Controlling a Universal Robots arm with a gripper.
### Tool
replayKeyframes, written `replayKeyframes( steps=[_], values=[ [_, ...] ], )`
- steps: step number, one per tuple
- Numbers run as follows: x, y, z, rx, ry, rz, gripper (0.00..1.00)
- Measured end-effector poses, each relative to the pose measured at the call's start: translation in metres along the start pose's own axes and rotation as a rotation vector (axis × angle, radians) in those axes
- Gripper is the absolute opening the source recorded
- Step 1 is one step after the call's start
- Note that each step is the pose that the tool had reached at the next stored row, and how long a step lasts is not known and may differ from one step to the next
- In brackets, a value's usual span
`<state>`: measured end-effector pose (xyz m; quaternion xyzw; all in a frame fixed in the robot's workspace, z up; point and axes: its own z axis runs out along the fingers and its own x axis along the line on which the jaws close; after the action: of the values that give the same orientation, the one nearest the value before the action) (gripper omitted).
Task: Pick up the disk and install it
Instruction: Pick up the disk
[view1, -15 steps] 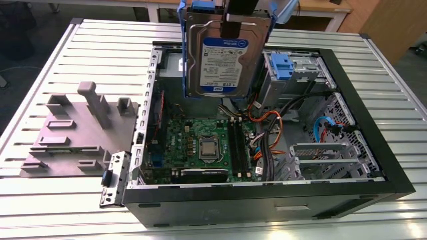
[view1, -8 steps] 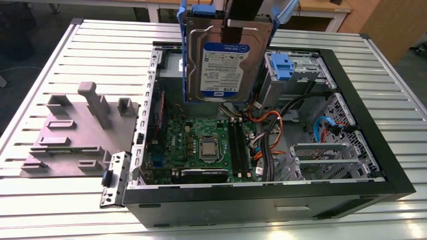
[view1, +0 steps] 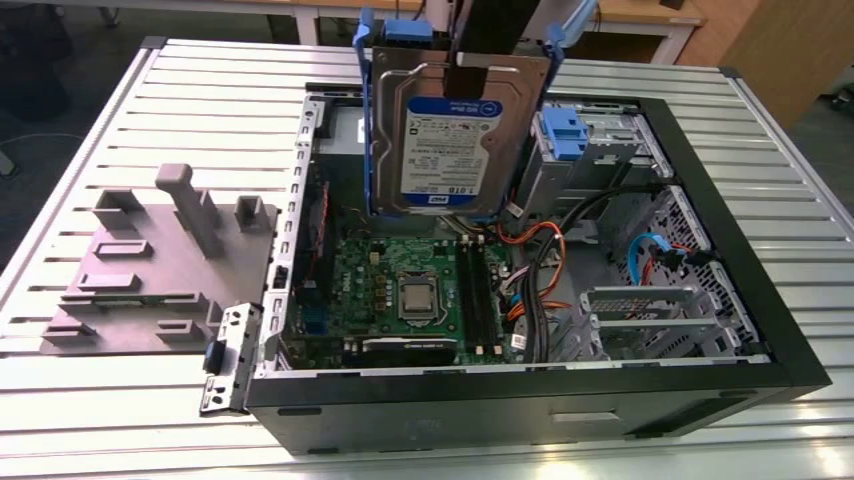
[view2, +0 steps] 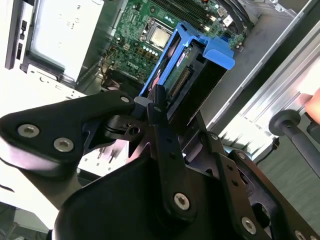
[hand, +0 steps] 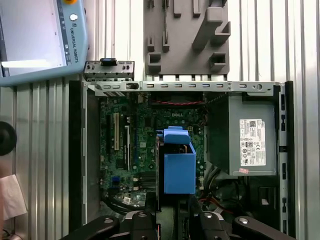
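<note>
The disk (view1: 454, 140), silver-grey with a white-and-blue label and blue side rails, hangs upright above the open computer case (view1: 534, 385), over the rear part of the motherboard. My gripper (view1: 474, 60) comes down from above and is shut on the disk's upper edge. In the second wrist view the black fingers (view2: 159, 107) clamp the disk (view2: 192, 70) from both sides, with the motherboard beneath it. In the first wrist view the disk (hand: 177, 162) shows end-on with its blue rail piece, held between my gripper's fingers.
A grey fixture plate (view1: 147, 270) with upright blocks lies at the exterior view's left of the case. Inside the case are the motherboard (view1: 414, 290), a grey power-supply box (hand: 250, 140), cables (view1: 587, 230) and a blue bracket (view1: 563, 130) in the drive bay. A teach pendant (hand: 40, 40) lies on the table.
</note>
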<state>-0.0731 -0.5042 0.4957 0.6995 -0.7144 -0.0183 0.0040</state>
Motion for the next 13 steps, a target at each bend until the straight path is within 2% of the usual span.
replayKeyframes(
  steps=[13],
  values=[
    [0.0121, -0.0002, -0.0001, 0.0000, -0.0001, 0.000, 0.35]
  ],
)
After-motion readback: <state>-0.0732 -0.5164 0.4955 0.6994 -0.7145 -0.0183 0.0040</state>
